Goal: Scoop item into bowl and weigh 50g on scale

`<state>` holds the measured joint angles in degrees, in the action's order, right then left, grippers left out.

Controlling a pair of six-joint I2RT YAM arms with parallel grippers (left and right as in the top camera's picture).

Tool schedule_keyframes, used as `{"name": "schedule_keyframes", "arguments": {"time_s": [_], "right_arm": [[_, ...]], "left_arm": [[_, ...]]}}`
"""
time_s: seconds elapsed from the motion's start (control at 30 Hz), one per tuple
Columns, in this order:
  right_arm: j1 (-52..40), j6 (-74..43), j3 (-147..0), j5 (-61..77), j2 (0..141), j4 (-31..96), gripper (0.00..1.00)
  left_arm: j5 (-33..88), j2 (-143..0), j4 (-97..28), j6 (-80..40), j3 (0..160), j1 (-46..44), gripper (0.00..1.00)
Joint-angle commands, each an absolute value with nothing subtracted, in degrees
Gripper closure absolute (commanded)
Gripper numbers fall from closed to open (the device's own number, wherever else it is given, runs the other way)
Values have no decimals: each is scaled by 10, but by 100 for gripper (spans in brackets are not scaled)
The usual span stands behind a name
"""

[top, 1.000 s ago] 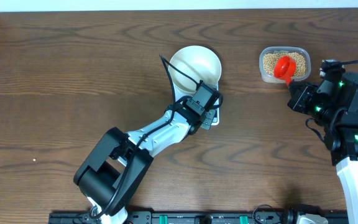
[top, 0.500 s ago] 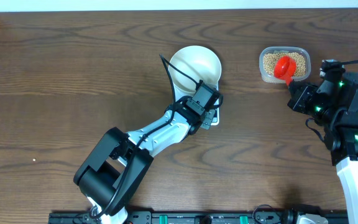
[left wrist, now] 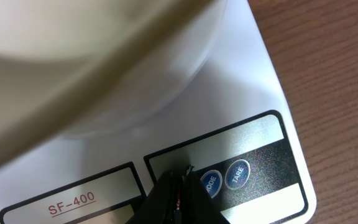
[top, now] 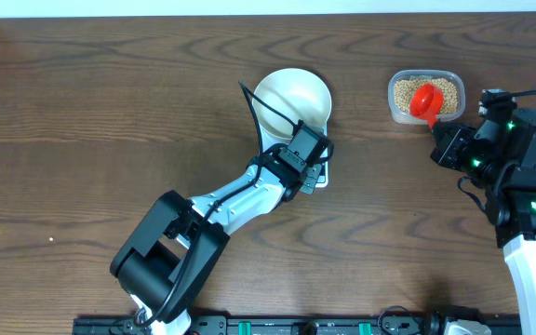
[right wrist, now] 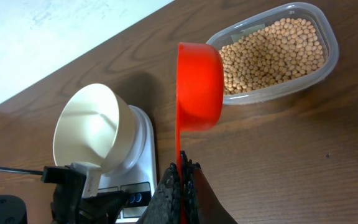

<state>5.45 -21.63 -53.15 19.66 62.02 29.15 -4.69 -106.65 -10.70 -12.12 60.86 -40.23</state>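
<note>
Matches the overhead view of a second earlier in every part: no shift in arms, scoop or bowl. Shows the left gripper [left wrist: 183, 174] shut on nothing, its closed tip down at the scale [left wrist: 272, 93], just beside the MODE button [left wrist: 209, 183]; touching or not, cannot tell. Shows the right gripper [right wrist: 180, 177] clamped on the handle of the red scoop [right wrist: 199, 87], held on edge well to the right of the scale in the overhead view. Finds the soybeans [right wrist: 272, 53] in the clear plastic container [right wrist: 330, 46], also right of the scale, under the scoop's cup. Finds the white bowl [top: 291, 98] resting on the scale's far half, its inside plain white. Leaves broad bare wooden table [top: 110, 112] left of the scale and beyond it up to the far edge; leaves a narrower gap between scale and container. Counts one scale, one bowl, one container, one scoop, two round buttons (MODE button and TARE button [left wrist: 237, 173]), two grippers, and soybeans too many to number.
</note>
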Motion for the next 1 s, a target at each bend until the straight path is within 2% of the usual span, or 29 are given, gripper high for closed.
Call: {"name": "schedule_keyframes", "arguments": {"time_s": [0.0, 0.97], "right_arm": [[58, -207, -540, 194, 620, 292, 99], [58, -207, -540, 194, 620, 296, 99]], "left_arm": [[-57, -1075, -117, -116, 601, -403, 93], [-78, -1103, -138, -116, 601, -407, 93]]}}
